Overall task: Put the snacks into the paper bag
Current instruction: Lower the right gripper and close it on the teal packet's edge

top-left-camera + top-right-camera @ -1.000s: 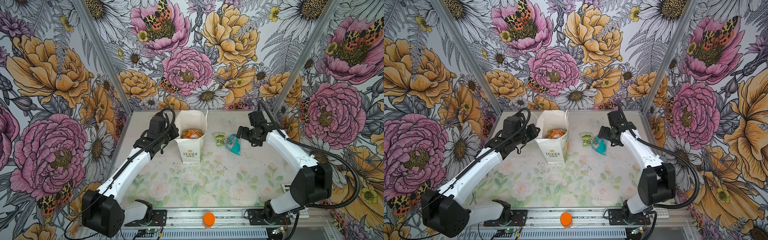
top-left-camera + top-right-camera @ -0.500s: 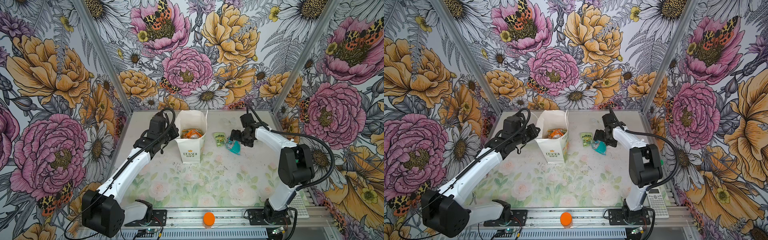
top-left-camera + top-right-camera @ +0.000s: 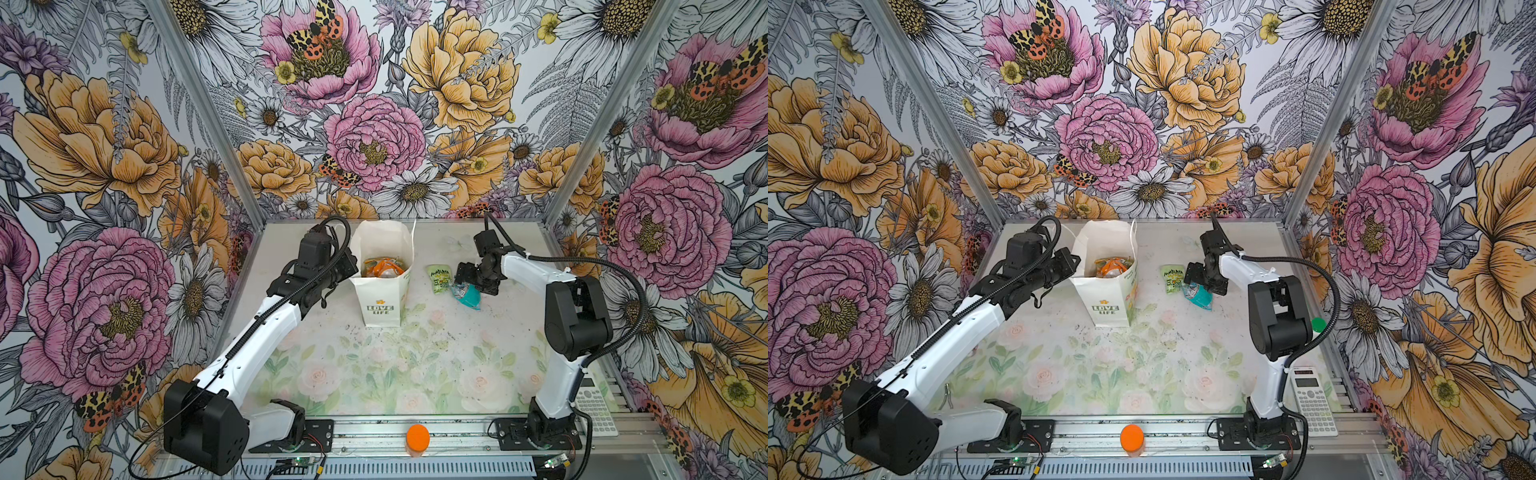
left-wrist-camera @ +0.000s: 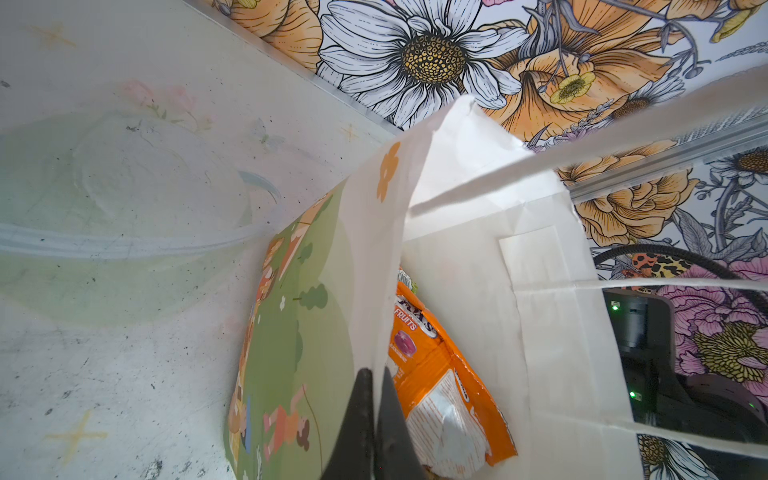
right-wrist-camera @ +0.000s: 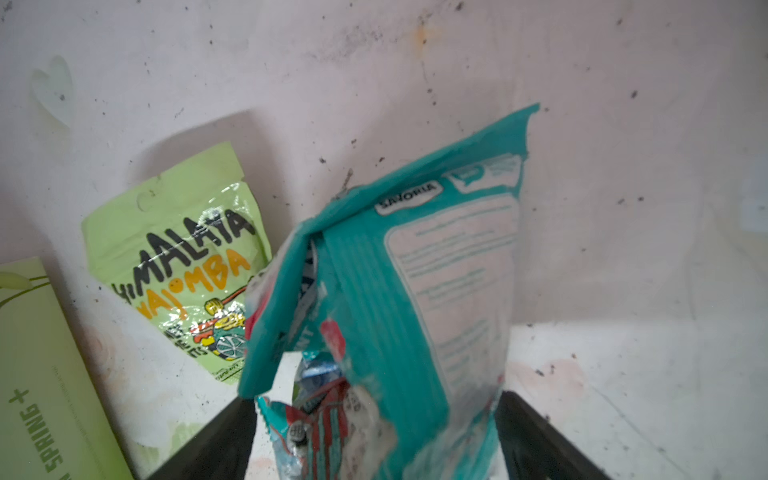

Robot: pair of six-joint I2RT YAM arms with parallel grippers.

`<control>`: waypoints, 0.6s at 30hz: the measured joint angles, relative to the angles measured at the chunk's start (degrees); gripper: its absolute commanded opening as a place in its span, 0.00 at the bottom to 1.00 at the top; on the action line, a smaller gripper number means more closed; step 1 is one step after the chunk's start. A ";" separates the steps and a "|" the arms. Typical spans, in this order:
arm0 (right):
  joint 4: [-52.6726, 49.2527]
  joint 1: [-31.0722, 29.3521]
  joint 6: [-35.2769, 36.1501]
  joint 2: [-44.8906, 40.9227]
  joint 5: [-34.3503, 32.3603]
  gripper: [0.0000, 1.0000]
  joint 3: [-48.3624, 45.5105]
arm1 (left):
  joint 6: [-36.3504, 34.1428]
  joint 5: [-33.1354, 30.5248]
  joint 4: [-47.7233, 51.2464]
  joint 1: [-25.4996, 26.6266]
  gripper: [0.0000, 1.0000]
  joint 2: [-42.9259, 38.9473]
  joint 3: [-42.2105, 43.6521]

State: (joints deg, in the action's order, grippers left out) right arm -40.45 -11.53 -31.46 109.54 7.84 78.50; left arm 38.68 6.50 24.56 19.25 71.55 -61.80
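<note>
The white paper bag (image 3: pixel 380 299) (image 3: pixel 1106 299) stands upright at the back of the table. My left gripper (image 3: pixel 351 266) (image 3: pixel 1073 259) (image 4: pixel 374 372) is shut on its left rim (image 4: pixel 376 291). An orange-and-white snack (image 4: pixel 432 365) (image 3: pixel 380 268) lies inside. To the bag's right, a pale green snack (image 3: pixel 438 278) (image 5: pixel 187 257) lies flat, and a teal snack (image 3: pixel 469 296) (image 3: pixel 1200 297) (image 5: pixel 415 291) sits beside it. My right gripper (image 3: pixel 465 278) (image 3: pixel 1196 278) (image 5: pixel 374 415) is open and low over the teal packet, one finger on each side of it.
A calculator (image 3: pixel 594 405) (image 3: pixel 1312 399) lies at the front right corner. An orange round cap (image 3: pixel 417 436) (image 3: pixel 1132 437) rests on the front rail. A green round object (image 3: pixel 1318 324) shows behind the right arm. The bag's pale green face (image 5: pixel 41 374) is close to the snacks.
My right arm has folded in and its gripper has moved left and down onto the teal packet, its jaws narrowing slightly. The left arm and the bag have not moved.
</note>
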 measured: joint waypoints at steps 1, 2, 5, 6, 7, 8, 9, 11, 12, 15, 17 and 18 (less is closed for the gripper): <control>0.22 0.00 0.04 0.35 0.00 0.91 0.04 | 0.00 0.00 0.00 0.00 0.00 0.00 0.00; 0.33 0.00 0.04 0.70 -0.02 0.91 0.09 | 0.00 0.00 0.00 0.00 0.00 0.00 0.00; 0.59 0.00 0.07 1.55 0.00 0.90 0.11 | 0.00 0.00 0.00 0.00 0.00 0.00 0.00; 0.68 0.00 0.07 1.77 0.00 0.90 0.11 | 0.00 0.00 0.00 0.00 0.00 0.00 0.00; 0.74 0.00 0.07 1.97 0.00 0.90 0.11 | 0.00 0.00 0.00 0.00 0.00 0.00 0.00; 0.76 0.00 0.07 2.08 0.00 0.90 0.11 | 0.00 0.00 0.00 0.00 0.00 0.00 0.00; 0.87 0.00 0.07 2.19 0.02 0.89 0.11 | 0.00 0.00 0.00 0.00 0.00 0.00 0.00; 1.03 0.00 0.07 2.47 0.02 0.88 0.13 | 0.00 0.00 0.00 0.00 0.00 0.00 0.00; 1.09 0.00 0.07 2.60 0.02 0.88 0.15 | 0.00 0.00 0.00 0.00 0.00 0.00 0.00; 1.18 0.00 0.24 2.75 0.02 0.86 0.15 | 0.00 0.00 0.00 0.00 0.00 0.00 0.00; 1.33 0.00 0.31 2.75 0.02 0.84 0.15 | 0.00 0.00 0.00 0.00 0.00 0.00 0.00; 1.38 0.00 0.42 2.75 0.04 0.83 0.15 | 0.00 0.00 0.00 0.00 0.00 0.00 0.00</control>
State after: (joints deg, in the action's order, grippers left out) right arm -39.07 -11.53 -31.05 112.29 7.88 78.65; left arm 38.68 6.50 24.56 19.25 71.55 -61.80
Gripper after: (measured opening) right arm 0.852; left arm 0.044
